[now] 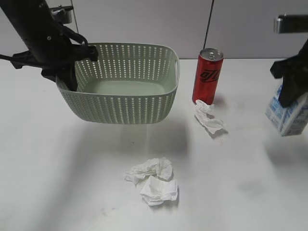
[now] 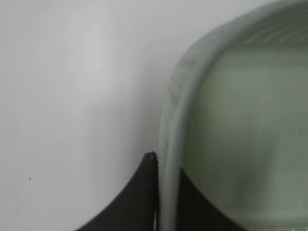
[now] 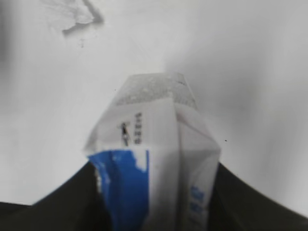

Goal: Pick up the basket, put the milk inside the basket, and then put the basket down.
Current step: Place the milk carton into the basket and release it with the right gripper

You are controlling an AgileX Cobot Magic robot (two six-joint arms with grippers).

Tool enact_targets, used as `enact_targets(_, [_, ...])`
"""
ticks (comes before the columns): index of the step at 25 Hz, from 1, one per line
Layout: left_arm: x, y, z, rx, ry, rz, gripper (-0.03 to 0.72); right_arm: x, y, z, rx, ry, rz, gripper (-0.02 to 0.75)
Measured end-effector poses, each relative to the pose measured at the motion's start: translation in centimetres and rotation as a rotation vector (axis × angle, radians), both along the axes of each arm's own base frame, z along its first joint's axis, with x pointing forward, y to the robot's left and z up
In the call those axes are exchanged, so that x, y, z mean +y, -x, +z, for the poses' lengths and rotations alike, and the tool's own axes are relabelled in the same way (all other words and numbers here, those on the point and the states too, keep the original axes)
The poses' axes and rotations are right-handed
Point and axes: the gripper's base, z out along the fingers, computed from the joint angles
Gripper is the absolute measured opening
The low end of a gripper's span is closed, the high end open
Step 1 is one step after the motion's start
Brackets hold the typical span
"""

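The pale green slotted basket (image 1: 127, 84) hangs tilted above the table at the back left, its shadow below it. My left gripper (image 1: 65, 74) is shut on its left rim; the left wrist view shows the rim (image 2: 171, 144) between my dark fingers (image 2: 166, 192). My right gripper (image 1: 291, 91) is shut on the white and blue milk carton (image 1: 288, 115) and holds it tilted above the table at the far right. In the right wrist view the carton (image 3: 154, 159) fills the space between my fingers (image 3: 154, 202).
A tall red soda can (image 1: 207, 75) stands right of the basket. A crumpled white tissue (image 1: 208, 117) lies in front of the can. Two more crumpled tissues (image 1: 153, 180) lie at the front centre of the white table (image 1: 240, 183).
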Motion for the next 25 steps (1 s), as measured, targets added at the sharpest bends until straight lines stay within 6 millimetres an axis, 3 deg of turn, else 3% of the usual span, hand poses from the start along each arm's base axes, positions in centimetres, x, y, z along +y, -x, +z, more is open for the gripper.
enact_targets(5, [-2.0, 0.6, 0.1, -0.033, 0.018, -0.032, 0.0, 2.5, -1.4, 6.9, -0.186, -0.075, 0.093, 0.31])
enact_targets(8, [-2.7, 0.8, 0.1, -0.046, 0.029, -0.038, 0.0, 6.0, -0.8, 9.8, -0.279, -0.105, 0.204, 0.31])
enact_targets(11, [-2.9, 0.9, 0.1, -0.049, 0.03, -0.043, 0.0, 10.3, 0.0, 10.9, -0.308, -0.14, 0.315, 0.309])
enact_targets(16, [-2.9, 0.8, -0.1, -0.048, 0.018, -0.047, 0.0, 16.7, -0.4, 9.3, -0.282, -0.156, 0.44, 0.309])
enact_targets(19, [-3.0, 0.6, -1.0, -0.022, 0.006, -0.048, 0.0, 19.7, -1.4, 6.3, -0.224, -0.134, 0.482, 0.309])
enact_targets(25, [-3.4, 0.3, -2.2, -0.005, -0.004, -0.052, 0.0, 21.8, -3.3, 0.6, -0.115, -0.075, 0.492, 0.309])
